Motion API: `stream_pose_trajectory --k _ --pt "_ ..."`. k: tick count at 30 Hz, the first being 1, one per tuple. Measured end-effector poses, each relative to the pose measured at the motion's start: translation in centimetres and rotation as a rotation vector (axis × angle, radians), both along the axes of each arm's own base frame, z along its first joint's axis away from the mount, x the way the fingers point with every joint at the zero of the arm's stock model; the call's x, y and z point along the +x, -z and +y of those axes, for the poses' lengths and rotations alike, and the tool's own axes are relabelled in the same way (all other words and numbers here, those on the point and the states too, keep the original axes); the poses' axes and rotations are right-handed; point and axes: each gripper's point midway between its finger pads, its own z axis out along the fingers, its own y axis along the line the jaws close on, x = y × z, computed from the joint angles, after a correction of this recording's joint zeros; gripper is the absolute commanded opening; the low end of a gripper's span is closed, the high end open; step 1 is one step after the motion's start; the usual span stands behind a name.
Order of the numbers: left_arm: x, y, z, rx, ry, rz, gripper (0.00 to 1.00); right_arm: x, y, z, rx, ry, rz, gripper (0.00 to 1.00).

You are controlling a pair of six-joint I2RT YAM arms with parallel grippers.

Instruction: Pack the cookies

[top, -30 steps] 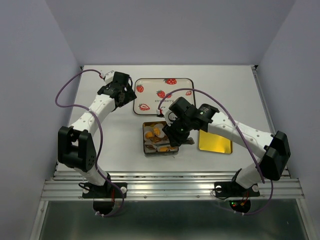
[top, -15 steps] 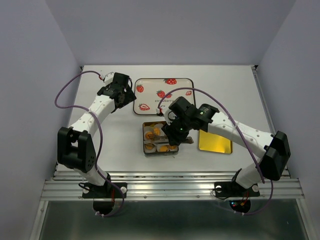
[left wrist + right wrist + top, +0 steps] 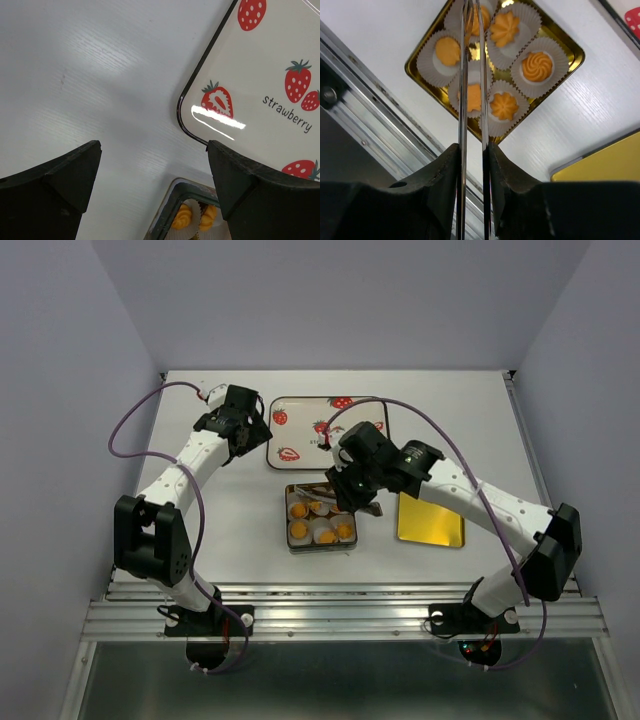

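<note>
Cookies (image 3: 504,27) in tin (image 3: 572,47) — tongs (image 3: 463,100) in right gripper (image 3: 472,150) overhead — left gripper (image 3: 154,147) wide by strawberry tray (image 3: 260,65)

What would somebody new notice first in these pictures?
Six orange cookies in white paper cups fill the gold tin in the near middle of the table. The right gripper holds metal tongs over them. Beyond the tin lies a strawberry-printed tray, the open left gripper by its near-left corner.
</note>
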Motion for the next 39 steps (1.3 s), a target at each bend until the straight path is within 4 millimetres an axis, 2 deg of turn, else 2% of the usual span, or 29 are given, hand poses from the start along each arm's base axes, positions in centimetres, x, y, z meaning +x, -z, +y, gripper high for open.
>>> stream_pose_trajectory --k 4,7,11,14,17,21,29,33,37,39 --pt "-0.1 -0.1 0.0 -0.004 -0.006 0.006 0.99 3.0 -1.6 -0.7 0.045 0.153 -0.041 0.34" --pt "-0.1 -0.5 0.0 -0.007 -0.008 0.005 0.99 6.4 -2.2 -2.9 0.067 0.335 -0.061 0.34" --pt "0.2 -1.5 -0.2 -0.014 -0.007 -0.010 0.99 12.1 -2.4 -8.0 0.044 0.606 -0.106 0.35" --pt "0.7 -2.3 -0.3 -0.020 -0.006 -0.025 0.99 15.8 -1.8 -11.3 0.019 0.760 -0.125 0.35" --pt "1.1 -2.7 -0.6 -0.026 -0.003 -0.034 0.99 18.8 -0.2 -14.9 -0.030 0.893 -0.127 0.36" --pt "1.2 -2.0 -0.7 -0.026 0.000 -0.016 0.99 22.5 2.9 -20.0 -0.092 1.036 -0.129 0.38" --pt "1.8 -1.3 -1.1 -0.038 0.002 -0.012 0.99 27.5 7.2 -28.1 -0.114 1.134 -0.159 0.41" --pt "2.1 -1.4 -1.2 -0.045 -0.002 -0.026 0.99 29.2 10.7 -30.2 -0.151 1.115 -0.143 0.43" --pt "2.5 -0.9 -1.3 -0.047 -0.007 -0.028 0.99 29.2 14.4 -31.8 -0.209 1.086 -0.092 0.49" --pt "2.7 -0.6 -1.4 -0.046 -0.008 -0.024 0.99 29.0 14.9 -32.1 -0.220 1.073 -0.083 0.51"
